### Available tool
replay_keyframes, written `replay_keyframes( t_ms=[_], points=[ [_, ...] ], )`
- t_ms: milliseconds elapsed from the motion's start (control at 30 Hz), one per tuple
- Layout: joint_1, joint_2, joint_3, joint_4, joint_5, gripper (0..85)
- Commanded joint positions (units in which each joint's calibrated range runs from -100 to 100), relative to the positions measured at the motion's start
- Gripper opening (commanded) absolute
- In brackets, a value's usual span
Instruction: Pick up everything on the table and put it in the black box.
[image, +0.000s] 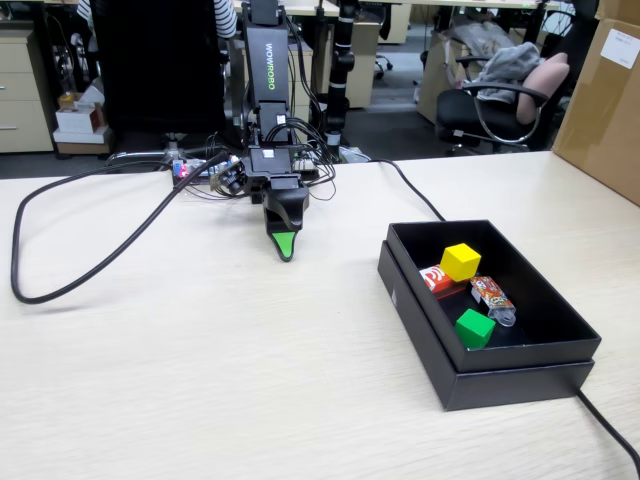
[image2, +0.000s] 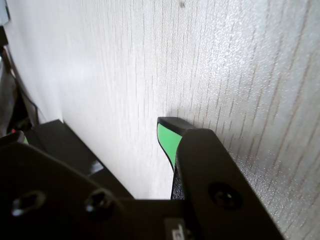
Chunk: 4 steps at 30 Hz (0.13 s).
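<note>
Red box (image: 436, 279), yellow cube (image: 461, 262) and green cube (image: 475, 328) all lay inside the black box (image: 500, 375); table (image: 200, 380) bare; task looked done. Gripper (image: 286, 246) empty, jaws wide open.

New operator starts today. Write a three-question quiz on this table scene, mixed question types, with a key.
1. True or false: the yellow cube lies inside the black box.
2. Which item in the box is nearest the camera in the fixed view? A) the red box B) the green cube C) the patterned packet
3. Fill in: the gripper points down at the bare ____, holding nothing visible.

Key
1. True.
2. B.
3. Table. Two green-faced fingertips show wide apart in the gripper view, so the gripper is open.
</note>
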Motion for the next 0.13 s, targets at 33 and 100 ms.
replay_keyframes(
  t_ms=[33,100],
  points=[
    [0.0,0.51,-0.09,-0.48,0.0,49.1],
    [0.0,0.51,0.0,-0.48,-0.05,49.1]
  ],
)
